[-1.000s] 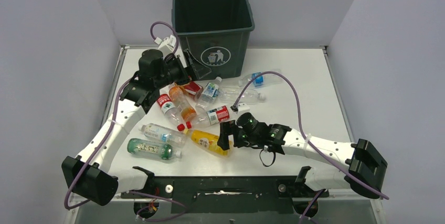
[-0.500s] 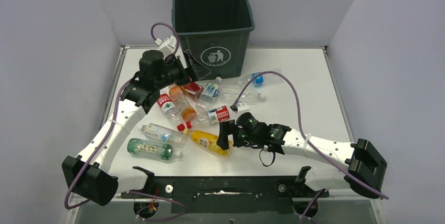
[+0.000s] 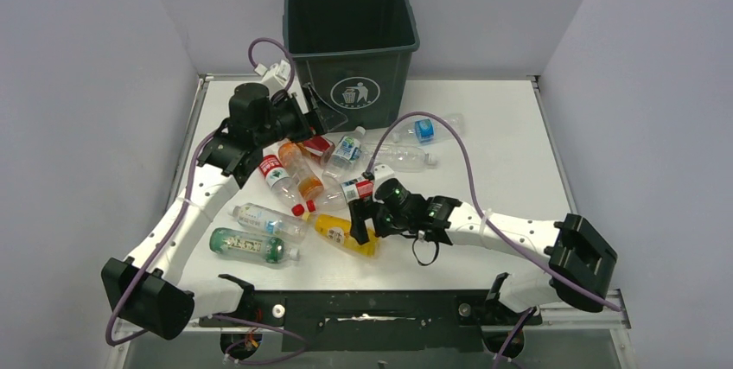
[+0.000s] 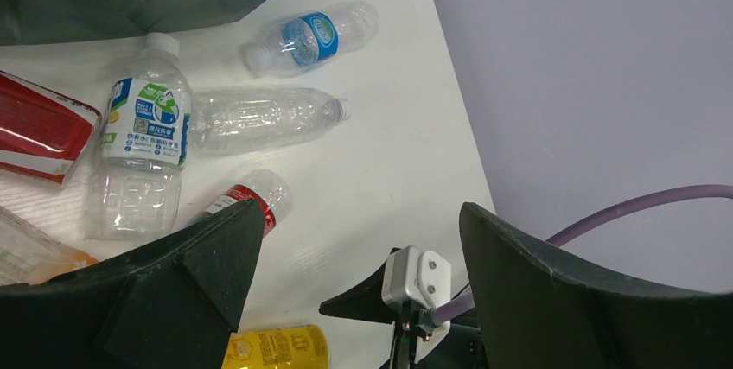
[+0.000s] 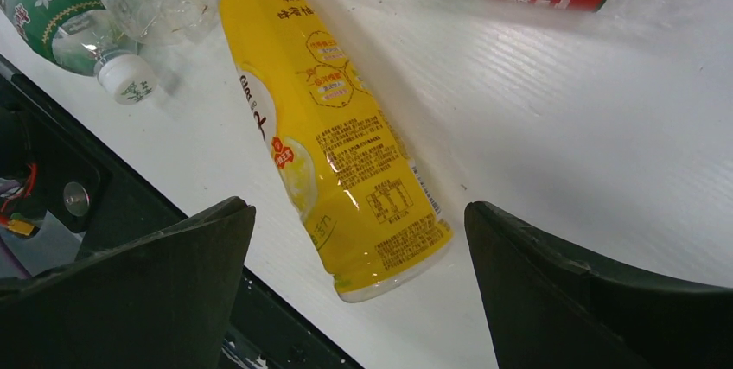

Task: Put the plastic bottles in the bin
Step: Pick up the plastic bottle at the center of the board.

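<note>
The dark green bin (image 3: 350, 41) stands at the back of the table. Several plastic bottles lie in front of it. My right gripper (image 3: 363, 224) is open, low over the base end of a yellow bottle (image 3: 341, 232). In the right wrist view the yellow bottle (image 5: 337, 136) lies between the spread fingers of the gripper (image 5: 359, 213), untouched. My left gripper (image 3: 321, 112) is open and empty beside the bin's front left corner, above a blue-green labelled bottle (image 4: 143, 149) and a red-labelled one (image 4: 251, 200). It is also open in the left wrist view (image 4: 359, 239).
A blue-labelled bottle (image 3: 423, 130) and a clear one (image 3: 402, 157) lie right of the pile. A green bottle (image 3: 246, 245) and a pale one (image 3: 268, 220) lie near the front left. A flat red pack (image 3: 318, 144) lies under my left gripper. The table's front edge is just below the yellow bottle.
My right arm has moved left and a little away from the front edge, bringing its open gripper over the yellow bottle. The left arm has barely moved.
</note>
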Available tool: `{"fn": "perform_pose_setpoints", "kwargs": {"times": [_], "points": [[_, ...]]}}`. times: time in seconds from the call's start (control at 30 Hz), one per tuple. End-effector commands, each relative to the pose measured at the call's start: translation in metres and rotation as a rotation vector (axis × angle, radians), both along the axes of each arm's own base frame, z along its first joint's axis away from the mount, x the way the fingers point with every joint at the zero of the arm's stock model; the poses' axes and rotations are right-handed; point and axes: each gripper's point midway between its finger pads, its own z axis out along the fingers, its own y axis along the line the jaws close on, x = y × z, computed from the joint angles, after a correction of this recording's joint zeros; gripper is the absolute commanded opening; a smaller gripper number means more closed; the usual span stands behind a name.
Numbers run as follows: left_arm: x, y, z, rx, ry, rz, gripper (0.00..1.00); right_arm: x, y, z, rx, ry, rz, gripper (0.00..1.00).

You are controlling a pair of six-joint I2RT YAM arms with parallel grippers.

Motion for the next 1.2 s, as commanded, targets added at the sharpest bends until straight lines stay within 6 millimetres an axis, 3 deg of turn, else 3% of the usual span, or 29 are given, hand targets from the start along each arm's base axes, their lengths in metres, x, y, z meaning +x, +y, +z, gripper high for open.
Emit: {"fn": "perform_pose_setpoints", "kwargs": {"times": [0.0, 0.23, 0.43, 0.77, 0.93, 1.1, 1.17], "points": [[-0.008, 0.003, 0.024, -0.021, -0.069, -0.002, 0.84, 0.012, 0.022, 0.020, 0.037, -0.080, 0.073, 0.98], [-0.012, 0.004, 0.023, -0.017, -0.066, -0.004, 0.84, -0.002, 0.030, 0.000, 0.015, -0.037, 0.187, 0.98], [-0.012, 0.005, 0.020, -0.016, -0.057, -0.002, 0.84, -0.015, 0.025, -0.020, -0.008, -0.003, 0.226, 0.98], [-0.011, 0.003, 0.019, -0.017, -0.049, -0.001, 0.84, -0.015, 0.014, -0.051, -0.103, 0.017, 0.208, 0.99], [-0.012, 0.002, 0.018, -0.015, -0.044, -0.004, 0.84, -0.017, 0.013, -0.052, -0.112, 0.013, 0.207, 0.83], [-0.012, -0.001, 0.018, -0.020, -0.043, -0.013, 0.84, -0.021, 0.011, -0.044, -0.095, -0.008, 0.209, 0.63], [-0.012, -0.002, 0.018, -0.024, -0.041, -0.015, 0.84, -0.022, 0.009, -0.038, -0.083, -0.017, 0.205, 0.60]]}}
